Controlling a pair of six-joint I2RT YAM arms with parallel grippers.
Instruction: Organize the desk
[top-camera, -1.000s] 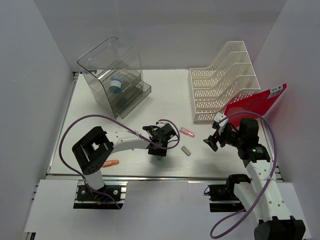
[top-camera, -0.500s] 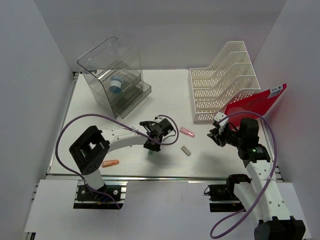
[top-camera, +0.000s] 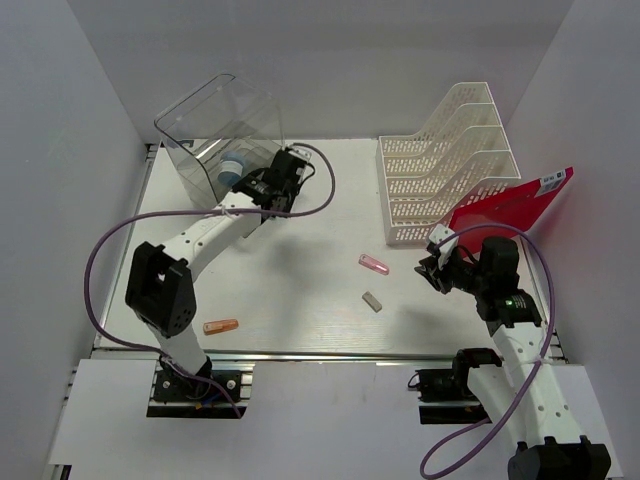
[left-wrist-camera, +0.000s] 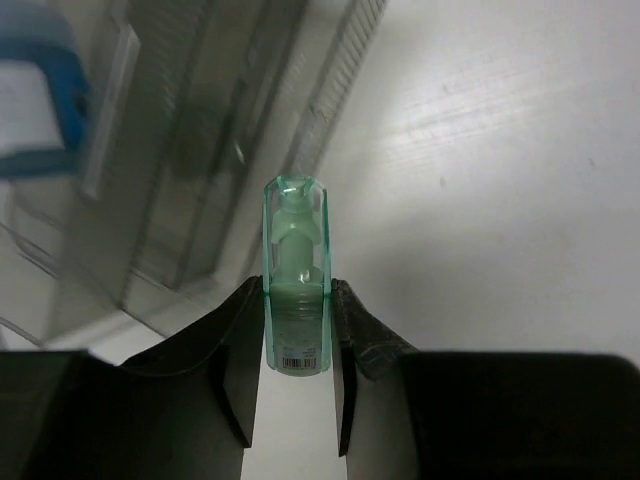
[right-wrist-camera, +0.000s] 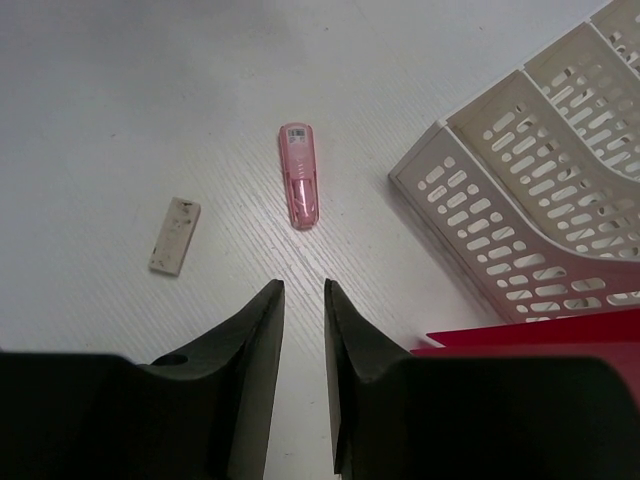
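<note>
Narrowed over the past second, the right hand (right-wrist-camera: 303, 300) hangs well to the right of the clear drawer box (top-camera: 215, 130), fingers nearly together on nothing, above the white worktop (top-camera: 320, 320) that carries everything. A grey eraser (right-wrist-camera: 175, 235) and a pink marker (right-wrist-camera: 299, 188) lie between it and the box. Farther off, the left hand (left-wrist-camera: 297, 330) has swung up to the box's front, clamped on the base of a green tube (left-wrist-camera: 296, 288) that juts past its fingertips. Gripped so low, the tube could clip the box's wall, pivot and slip free. That arm stretches long, wrist aimed at the box.
</note>
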